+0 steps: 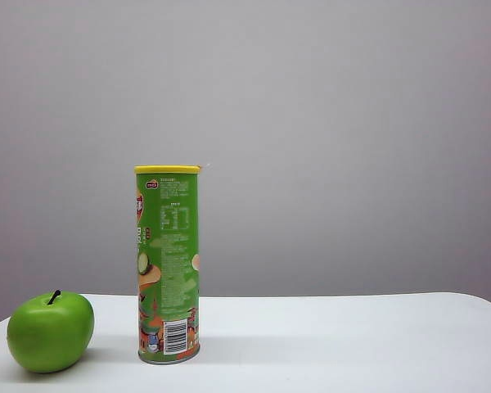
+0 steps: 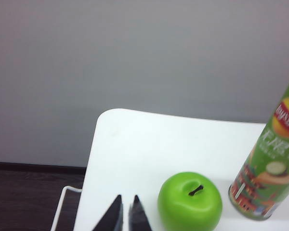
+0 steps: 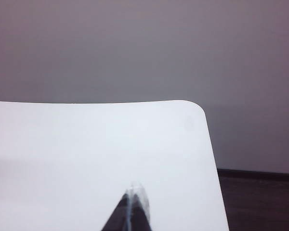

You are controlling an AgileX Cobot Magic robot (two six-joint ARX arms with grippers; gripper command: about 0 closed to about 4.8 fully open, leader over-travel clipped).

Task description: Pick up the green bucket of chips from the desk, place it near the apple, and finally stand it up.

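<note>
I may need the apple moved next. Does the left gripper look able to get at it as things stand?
Probably yes. The left gripper, nearly shut, sits beside the apple with only bare desk between; the green bucket of chips stands on the apple's far side.

Only the apple (image 1: 50,331) and upright chip can (image 1: 168,264) obstruct the desk's (image 1: 352,344) left.

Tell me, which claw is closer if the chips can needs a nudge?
Left. The left claw, shut and empty, sees the apple and upright green bucket of chips nearby. The right claw, shut, sees only bare desk.
</note>
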